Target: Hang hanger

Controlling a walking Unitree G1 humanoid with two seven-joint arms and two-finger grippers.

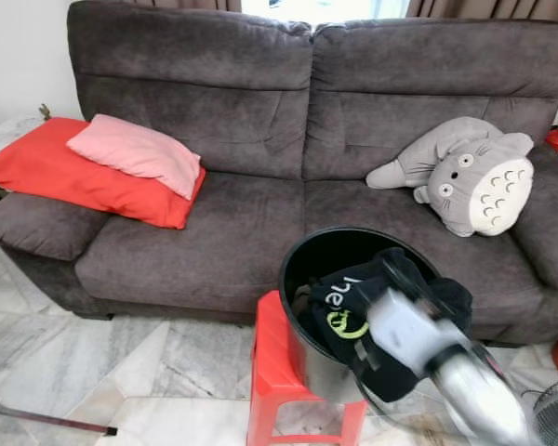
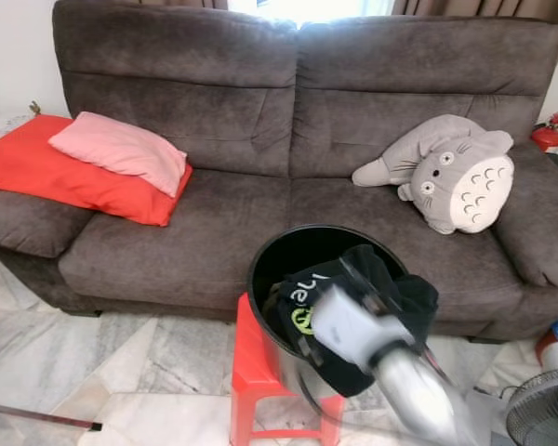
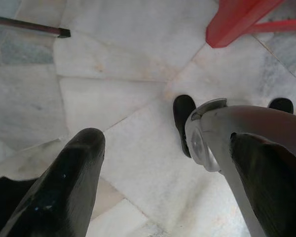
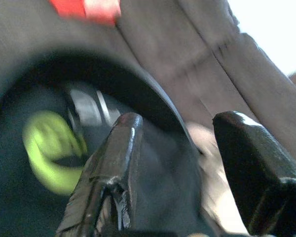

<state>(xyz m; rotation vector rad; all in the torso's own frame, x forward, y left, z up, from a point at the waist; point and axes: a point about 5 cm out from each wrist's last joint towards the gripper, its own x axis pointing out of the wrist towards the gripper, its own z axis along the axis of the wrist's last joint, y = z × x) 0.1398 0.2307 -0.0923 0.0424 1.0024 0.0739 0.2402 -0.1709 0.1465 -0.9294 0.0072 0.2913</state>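
A black bin (image 1: 353,237) stands on a red stool (image 1: 274,362) in front of the sofa. A black garment (image 1: 339,311) with a green logo (image 4: 49,148) hangs over the bin's near rim. My right arm reaches over the bin, blurred by motion, and its wrist (image 1: 405,330) covers part of the garment. My right gripper (image 4: 180,121) is open just above the dark cloth, and a pale blurred piece (image 4: 89,106) lies beside the logo. My left gripper (image 3: 165,140) hangs open over the marble floor, holding nothing.
A dark brown sofa (image 1: 214,223) fills the background, with a red pillow (image 1: 65,172) and a pink pillow (image 1: 135,149) at its left and a grey plush toy (image 1: 470,177) at its right. A dark rod (image 1: 46,420) lies on the floor at left. A fan (image 1: 553,409) stands at right.
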